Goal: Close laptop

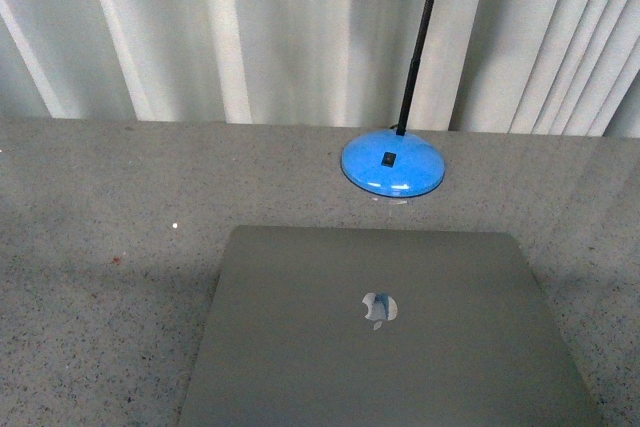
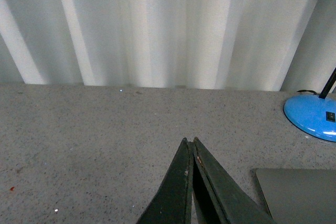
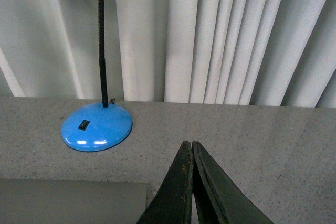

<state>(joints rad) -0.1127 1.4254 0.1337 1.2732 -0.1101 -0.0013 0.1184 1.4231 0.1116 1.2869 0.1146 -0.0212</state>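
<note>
Lying shut, lid up, the laptop [image 1: 385,342] sits just before the blue lamp base [image 1: 393,163]; left gripper [image 2: 189,141] and right gripper [image 3: 188,143] jaws pressed together, seemingly empty.

The table [image 1: 90,207] was a grey, speckled stone-like surface that ran back to a wall of pale vertical folds. On it lay the laptop [image 1: 385,337], closed flat, its grey lid up with the apple logo [image 1: 379,308] showing near the middle; it sat at the near side of the surface and ran out of the front view at the bottom. Behind it, just beyond the lid's far edge and not touching it, stood a lamp's round blue base [image 1: 393,166] with a small black switch on top and a thin black neck rising from its back edge. A few tiny specks dotted the bare surface left of the laptop.
</note>
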